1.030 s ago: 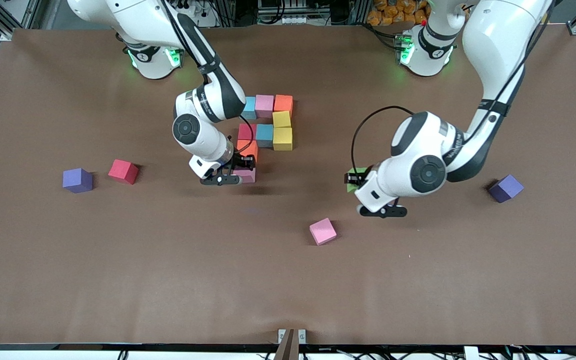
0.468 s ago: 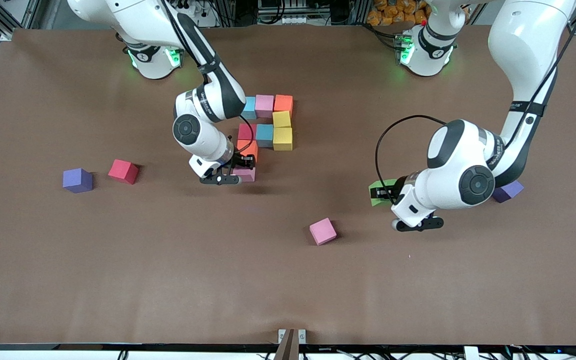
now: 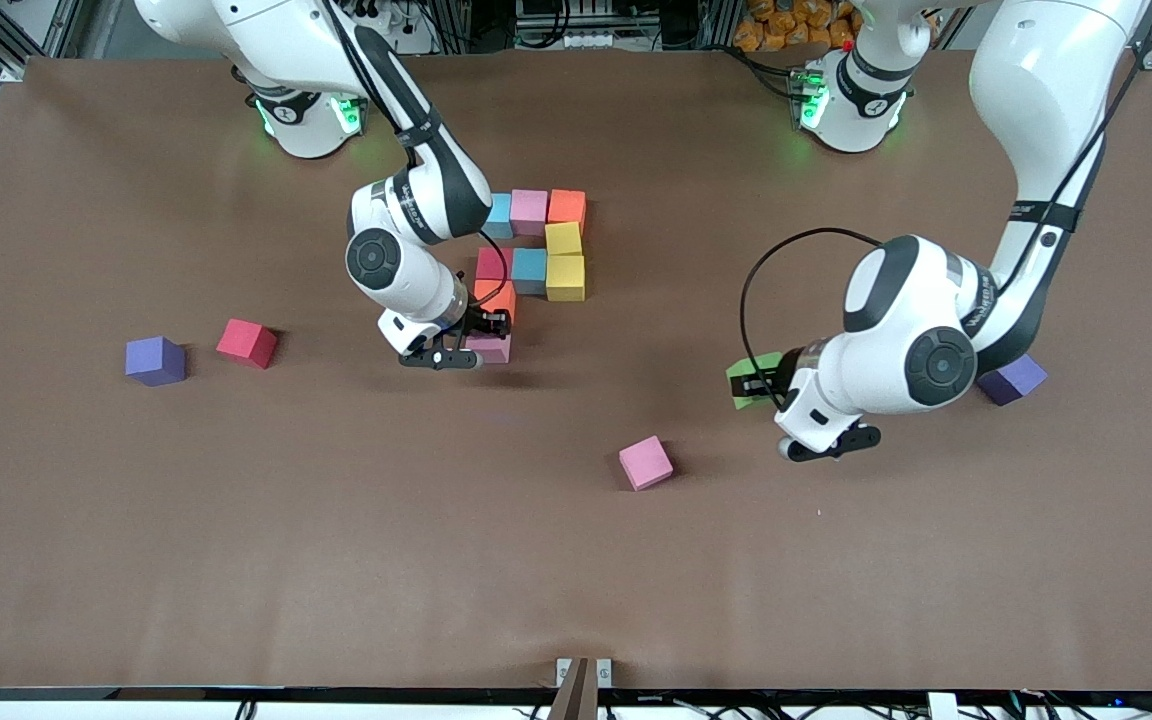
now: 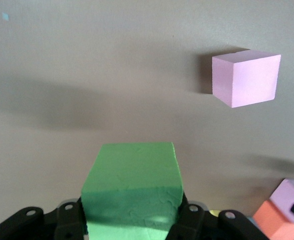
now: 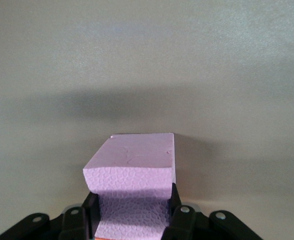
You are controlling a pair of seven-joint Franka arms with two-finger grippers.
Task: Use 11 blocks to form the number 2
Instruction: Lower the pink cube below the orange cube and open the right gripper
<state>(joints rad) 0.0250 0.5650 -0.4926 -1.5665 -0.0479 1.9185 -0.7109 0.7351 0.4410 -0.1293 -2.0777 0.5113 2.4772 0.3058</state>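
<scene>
Left gripper [image 4: 130, 227] clamped on small matte green foam cube [image 4: 131, 187]; light, slightly squashy, grip flat opp. faces. Right gripper [image 5: 131, 220] clamped on pale pink foam cube [image 5: 131, 175].

One high camera and two wrist cameras

The front view looks down on the whole counter [image 3: 576, 560] from across it, facing both robots. Each wrist view looks past its tool, very close; the left one shares the loose pink cube [image 4: 246, 78] [image 3: 646, 462].

The right arm's wrist covers part of the blue cube [image 3: 499, 215], and the left arm's wrist hides half the purple cube [image 3: 1012, 379].
</scene>
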